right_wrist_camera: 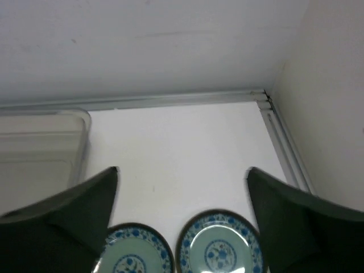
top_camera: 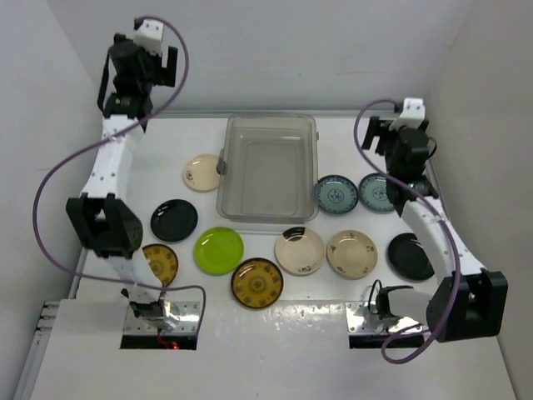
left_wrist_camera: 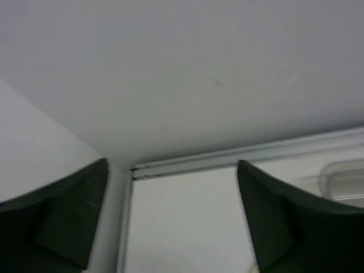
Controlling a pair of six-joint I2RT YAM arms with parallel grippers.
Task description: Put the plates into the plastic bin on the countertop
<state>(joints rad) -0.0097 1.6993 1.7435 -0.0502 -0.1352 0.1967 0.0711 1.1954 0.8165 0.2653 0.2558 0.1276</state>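
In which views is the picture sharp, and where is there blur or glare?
Top external view: even light, sharp, only soft shadows; a faint sheen on the left black plate. Left wrist view: soft overall, the left tool dark and blurred. Right wrist view: the blue-patterned plates fairly clear, the right tool blurred near the lens.

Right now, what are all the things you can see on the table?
plastic bin: one, clear grey, far middle, empty
cream plates: three, one beside the bin's left side, two in front of it
black plates: two, left and right
amber-brown plates: two, near left, near middle
lime green plate: one, between them
blue-patterned plates: two, right of bin
countertop: one, white
left gripper: open, far left
right gripper: open, over blue plates
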